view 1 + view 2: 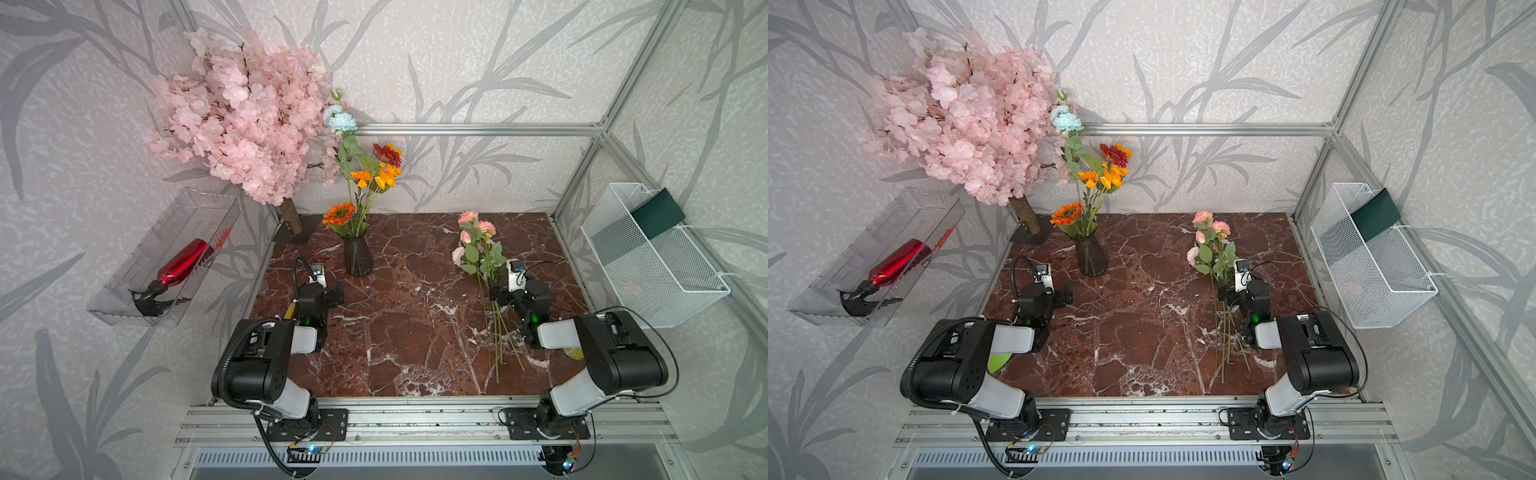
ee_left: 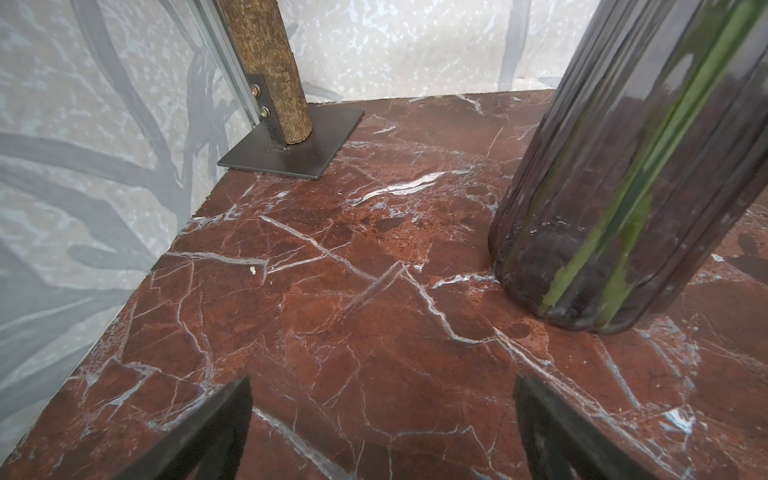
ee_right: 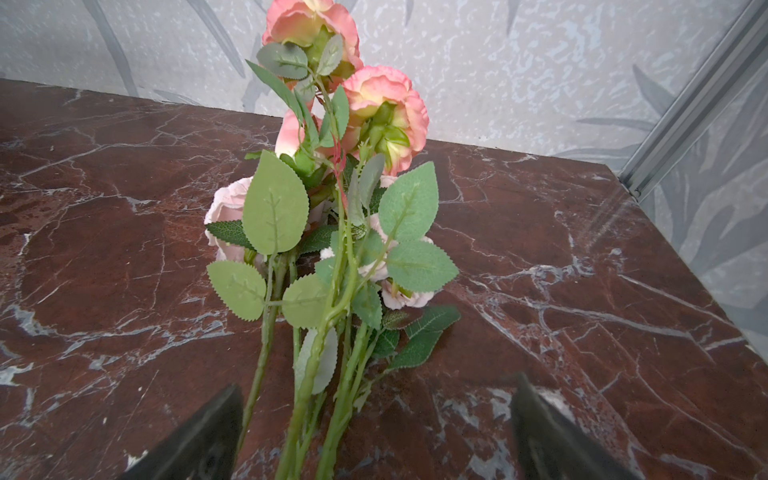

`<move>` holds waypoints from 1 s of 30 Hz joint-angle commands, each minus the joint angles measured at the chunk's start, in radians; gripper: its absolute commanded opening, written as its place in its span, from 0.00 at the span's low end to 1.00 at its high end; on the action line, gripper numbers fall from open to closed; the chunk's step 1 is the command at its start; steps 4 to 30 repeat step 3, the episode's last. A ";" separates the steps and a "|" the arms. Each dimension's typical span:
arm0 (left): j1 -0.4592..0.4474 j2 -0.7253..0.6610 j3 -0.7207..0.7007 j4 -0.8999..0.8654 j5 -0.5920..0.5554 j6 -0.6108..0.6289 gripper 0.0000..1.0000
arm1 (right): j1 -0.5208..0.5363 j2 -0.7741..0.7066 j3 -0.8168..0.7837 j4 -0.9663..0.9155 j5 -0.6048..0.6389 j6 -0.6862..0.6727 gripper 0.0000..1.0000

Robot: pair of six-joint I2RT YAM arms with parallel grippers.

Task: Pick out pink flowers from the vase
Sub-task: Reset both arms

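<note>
Marble tabletop (image 1: 415, 332), leaf-print walls (image 1: 498, 62), left pincer (image 2: 382, 382) and right pincer (image 3: 378, 386) both apart

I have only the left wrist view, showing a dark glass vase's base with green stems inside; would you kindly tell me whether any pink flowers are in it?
Observer: None; the vase holds only orange flowers, a red flower and pale-blue flowers.
Operator: Thank you. Where are the pink flowers?
Observer: The pink flowers lie bunched on the marble table, on the robot's right, apart from the vase.
Operator: Is the right end effector gripping them?
Observer: No; the right end effector is open, with their stems passing between its jaws.
</note>
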 commanded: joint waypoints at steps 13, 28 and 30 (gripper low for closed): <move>0.006 -0.012 0.022 -0.003 0.009 -0.019 0.99 | -0.002 0.000 0.008 -0.008 -0.004 -0.001 0.99; 0.006 -0.012 0.022 -0.003 0.009 -0.019 0.99 | -0.002 0.000 0.008 -0.008 -0.004 -0.001 0.99; 0.006 -0.012 0.022 -0.003 0.009 -0.019 0.99 | -0.002 0.000 0.008 -0.008 -0.004 -0.001 0.99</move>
